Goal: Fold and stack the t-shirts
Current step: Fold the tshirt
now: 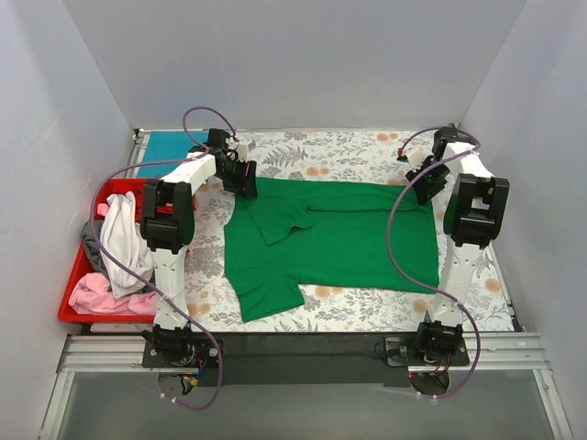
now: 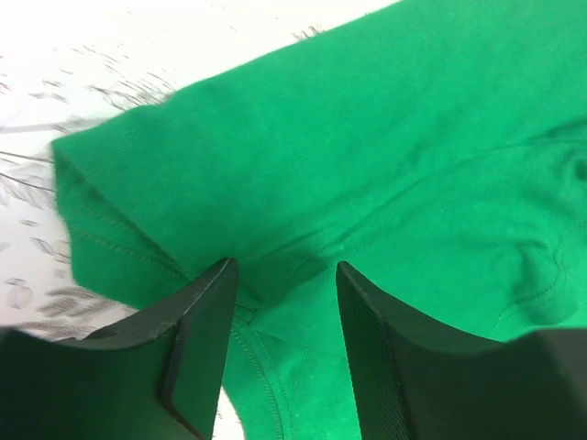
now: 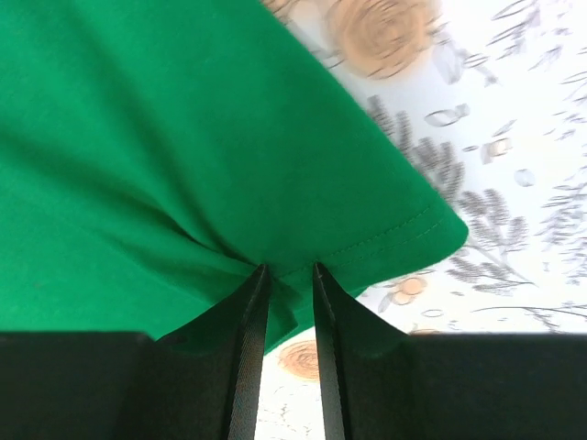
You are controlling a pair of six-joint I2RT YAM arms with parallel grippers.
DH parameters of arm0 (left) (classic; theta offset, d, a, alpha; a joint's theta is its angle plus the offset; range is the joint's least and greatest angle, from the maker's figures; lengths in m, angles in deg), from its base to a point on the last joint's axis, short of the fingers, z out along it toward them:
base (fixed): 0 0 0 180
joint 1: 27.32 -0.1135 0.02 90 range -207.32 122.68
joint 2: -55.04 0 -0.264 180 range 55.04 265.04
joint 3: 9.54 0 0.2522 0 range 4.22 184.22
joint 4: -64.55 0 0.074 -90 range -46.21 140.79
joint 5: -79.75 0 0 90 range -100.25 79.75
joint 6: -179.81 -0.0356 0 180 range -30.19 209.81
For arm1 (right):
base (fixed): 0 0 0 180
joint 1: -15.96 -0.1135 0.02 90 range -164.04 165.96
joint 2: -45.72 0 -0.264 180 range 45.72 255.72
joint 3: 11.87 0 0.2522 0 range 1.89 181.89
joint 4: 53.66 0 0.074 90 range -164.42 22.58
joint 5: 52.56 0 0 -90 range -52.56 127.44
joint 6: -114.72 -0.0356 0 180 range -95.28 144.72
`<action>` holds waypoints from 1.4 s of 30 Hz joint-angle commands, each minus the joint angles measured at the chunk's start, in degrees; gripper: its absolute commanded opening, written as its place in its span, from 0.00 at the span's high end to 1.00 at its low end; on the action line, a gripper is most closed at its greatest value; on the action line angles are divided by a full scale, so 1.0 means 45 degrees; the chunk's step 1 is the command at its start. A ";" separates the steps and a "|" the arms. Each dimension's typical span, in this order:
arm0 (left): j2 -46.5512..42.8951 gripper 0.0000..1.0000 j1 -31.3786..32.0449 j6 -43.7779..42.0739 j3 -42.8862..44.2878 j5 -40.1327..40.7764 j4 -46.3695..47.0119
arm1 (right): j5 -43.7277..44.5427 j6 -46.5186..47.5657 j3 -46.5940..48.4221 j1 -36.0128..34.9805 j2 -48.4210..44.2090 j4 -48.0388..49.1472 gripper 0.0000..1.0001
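Working on the green t-shirt [image 1: 348, 238], I am judging this to be the opening fold of a later garment. It is lying spread across the middle of the floral table cloth [image 1: 348, 151], with one sleeve turned in over its body.

My right gripper [image 3: 287, 270] is sitting at the shirt's far right corner. Its fingers are slightly apart and opening, with the hem let go, and the cloth is puckering at their tips. My left gripper [image 2: 284, 275] is hovering at the shirt's far left corner with its fingers spread. They are straddling a stitched ridge of green cloth but not clamping it.

Left of the shirt, the red tray [image 1: 69, 307] is holding a white shirt [image 1: 119, 234] and a pink one [image 1: 96, 293]. A teal-blue one [image 1: 170, 145] is lying beyond the green shirt's far left corner.

As I read it, the next move is asking me to lower and close the left fingers on that corner, and the right fingers on theirs. After that I am expecting to raise both corners together and carry the far edge toward the shirt's near edge. Both sides will need to stay level so the fold lands straight.
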 commanded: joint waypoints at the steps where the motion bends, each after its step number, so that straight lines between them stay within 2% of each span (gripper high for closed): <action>1: 0.0782 0.54 -0.0513 0.0062 0.0640 0.1909 -0.0056 | 0.1367 -0.0457 0.0473 -0.0149 0.0670 0.1878 0.67; 6: 0.1699 0.53 -0.0534 -0.0075 0.2026 0.1794 -0.0291 | 0.1641 -0.0907 0.1624 -0.0599 0.1394 0.2720 0.64; 9: 0.1897 0.47 -0.0534 -0.0153 0.3314 0.0955 -0.0777 | 0.1213 -0.1161 0.2542 -0.0696 0.1513 0.2995 0.59; 12: 0.1450 0.39 -0.0534 -0.0483 0.4293 -0.0232 -0.1188 | 0.0784 -0.1122 0.2624 -0.0775 0.0793 0.2995 0.53; 14: 0.0553 0.32 -0.0534 -0.0698 0.4470 -0.0860 -0.1364 | 0.0278 -0.0929 0.2022 -0.0775 -0.0417 0.2956 0.45; 15: -0.0205 0.30 -0.0534 -0.1067 0.4412 -0.1598 -0.1694 | 0.0101 -0.0811 0.1727 -0.0755 -0.0905 0.2917 0.33; 17: -0.1107 0.26 -0.0534 -0.1518 0.3790 -0.2149 -0.2067 | -0.0463 -0.0286 0.0599 -0.0755 -0.2545 0.2840 0.21; 18: -0.1537 0.25 -0.0534 -0.2119 0.3419 -0.2597 -0.2436 | -0.0661 -0.0089 0.0089 -0.0736 -0.3111 0.2665 0.09; 19: -0.2546 0.23 -0.0534 -0.2377 0.2971 -0.2814 -0.2633 | -0.0798 0.0184 -0.0361 -0.0736 -0.4199 0.2566 0.02; 20: -0.3001 0.21 -0.0534 -0.2727 0.1942 -0.2990 -0.2848 | -0.0993 0.0399 -0.1216 -0.0736 -0.4713 0.2372 0.02; 26: -0.6630 0.20 -0.0534 -0.4877 -0.2087 -0.3441 -0.4275 | -0.1444 0.2137 -0.4052 -0.0736 -0.7722 -0.0303 0.04; 29: -0.8038 0.21 -0.0495 -0.5562 -0.3924 -0.3500 -0.4705 | -0.1036 0.2802 -0.6375 -0.0736 -0.9168 -0.0832 0.16; 30: -0.8373 0.21 -0.0475 -0.5544 -0.4528 -0.3384 -0.4647 | -0.0937 0.2900 -0.7058 -0.0736 -0.9539 -0.0891 0.23; 34: -0.9274 0.24 -0.0358 -0.5758 -0.5624 -0.3109 -0.4881 | -0.0371 0.3564 -1.0162 -0.0736 -1.1238 -0.0795 0.41; 36: -0.9587 0.24 -0.0261 -0.5797 -0.5977 -0.3012 -0.4901 | 0.0000 0.3702 -1.0851 -0.0736 -1.1495 -0.0310 0.45; 42: -0.9803 0.25 -0.0123 -0.5836 -0.6623 -0.2719 -0.4803 | 0.0274 0.3527 -1.2279 -0.0794 -1.1380 0.1116 0.48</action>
